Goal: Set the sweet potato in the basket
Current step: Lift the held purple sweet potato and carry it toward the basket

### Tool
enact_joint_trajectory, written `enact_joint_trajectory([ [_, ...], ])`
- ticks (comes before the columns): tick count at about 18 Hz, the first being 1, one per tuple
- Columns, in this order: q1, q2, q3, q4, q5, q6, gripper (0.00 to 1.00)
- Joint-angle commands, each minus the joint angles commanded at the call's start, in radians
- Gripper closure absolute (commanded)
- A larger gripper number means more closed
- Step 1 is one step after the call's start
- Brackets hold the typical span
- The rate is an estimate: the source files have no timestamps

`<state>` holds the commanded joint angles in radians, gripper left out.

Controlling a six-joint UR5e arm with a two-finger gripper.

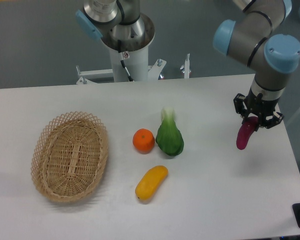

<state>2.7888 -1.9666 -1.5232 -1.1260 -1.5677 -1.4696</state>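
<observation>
The magenta-purple sweet potato hangs nearly upright at the right side of the table, lifted off the surface. My gripper is shut on its top end, fingers pointing down from the wrist. The oval tan wicker basket lies at the left of the table with nothing inside it, far from the gripper.
Between basket and gripper lie a round orange, a green leafy vegetable and a yellow elongated fruit. The robot's base column stands behind the table's far edge. The table's right edge is close to the gripper.
</observation>
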Motion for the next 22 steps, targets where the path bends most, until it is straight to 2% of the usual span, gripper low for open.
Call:
enact_joint_trajectory([
  [9, -0.021, -0.002, -0.003, -0.003, -0.002, 0.011, 0.96],
  [14, -0.069, 0.005, -0.014, -0.011, -0.002, 0.041, 0.97],
  [18, -0.126, 0.026, -0.041, -0.011, 0.005, 0.078, 0.97],
  [22, -0.242, 0.067, -0.107, -0.005, 0.008, 0.149, 0.96],
])
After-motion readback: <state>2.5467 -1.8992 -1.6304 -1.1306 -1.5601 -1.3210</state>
